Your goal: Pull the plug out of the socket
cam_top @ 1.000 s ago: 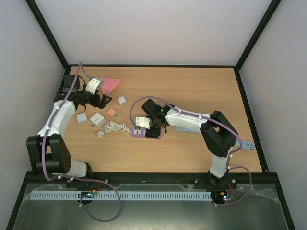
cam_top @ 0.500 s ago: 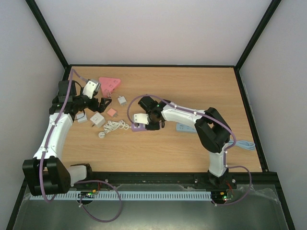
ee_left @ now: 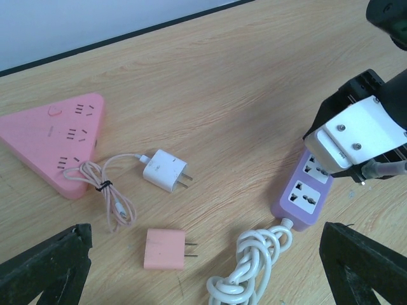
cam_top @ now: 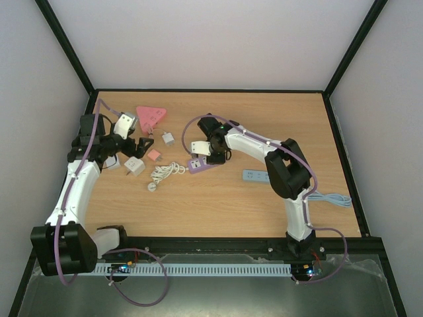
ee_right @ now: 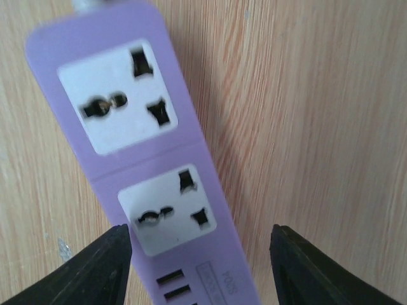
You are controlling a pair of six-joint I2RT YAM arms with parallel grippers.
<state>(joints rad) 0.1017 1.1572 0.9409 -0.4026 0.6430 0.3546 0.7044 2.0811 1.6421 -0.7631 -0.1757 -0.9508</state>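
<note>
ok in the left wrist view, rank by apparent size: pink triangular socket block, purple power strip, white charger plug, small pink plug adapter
1. pink triangular socket block
2. purple power strip, only partly visible
3. white charger plug and small pink plug adapter: about alike, not ranked

Probably a robotics lab: a wooden table [cam_top: 264, 211] boxed in by plain white walls [cam_top: 211, 39] and a black frame [cam_top: 346, 59], with a left arm [cam_top: 73, 190] and right arm [cam_top: 251, 144] bolted at its edge.
</note>
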